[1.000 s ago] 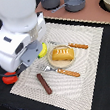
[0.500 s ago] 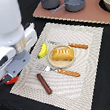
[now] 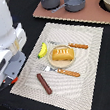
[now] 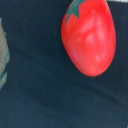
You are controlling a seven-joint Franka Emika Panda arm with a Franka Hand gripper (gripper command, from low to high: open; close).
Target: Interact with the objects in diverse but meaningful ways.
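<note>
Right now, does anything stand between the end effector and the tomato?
Nothing visible does. The wrist view shows the tomato close and uncovered, lying on a dark surface, with nothing over it. The end effector itself is in view at the left of the exterior picture.

Tomato [image 4: 90, 37] cropped; jaws seen at left.

A black table [image 3: 102, 79] carries a striped placemat [image 3: 86, 56] and tomato [image 4: 90, 37].

No readable text or labels anywhere.
</note>
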